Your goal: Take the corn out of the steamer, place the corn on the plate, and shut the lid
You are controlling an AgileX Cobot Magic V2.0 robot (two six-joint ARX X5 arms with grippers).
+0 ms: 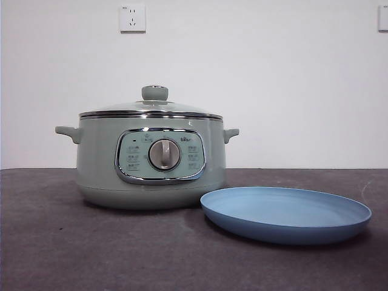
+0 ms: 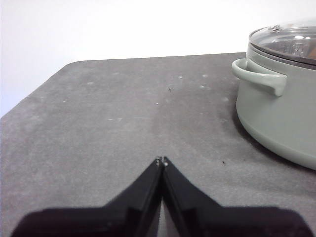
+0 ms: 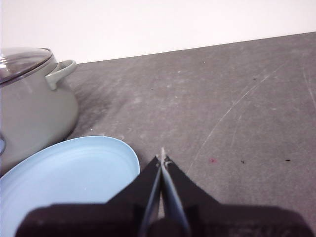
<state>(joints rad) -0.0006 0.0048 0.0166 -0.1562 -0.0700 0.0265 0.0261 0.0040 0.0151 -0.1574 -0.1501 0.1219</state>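
Left gripper: fingers pressed together tip to tip, nothing between them, held low above bare grey table. It sits well apart from the steamer, on the side of one of the pot's small side handles. Right gripper: fingers likewise closed to a point, holding nothing, tip just beside the rim of the plate and over bare table; the steamer's other handle shows beyond the plate. Neither arm appears in the front view. Outward from the grippers: the plate is light blue, shallow, raised rim, lying flat on the table to the right of the steamer and nearer the camera, its left edge just beside the pot's base; whether the two touch I cannot tell. Nothing lies on it. The steamer stands upright left of centre, pale sage green, with a chrome-framed control panel and silver dial facing the front camera. The lid is seated on the pot, chrome rim level all round, pale green knob on top. The corn is not visible in any view; the glass shows only glare and blurred shapes, so I cannot tell what lies inside. Table surface: dark grey, scuffed, with pale scratches. Behind: white wall with a socket above the pot.
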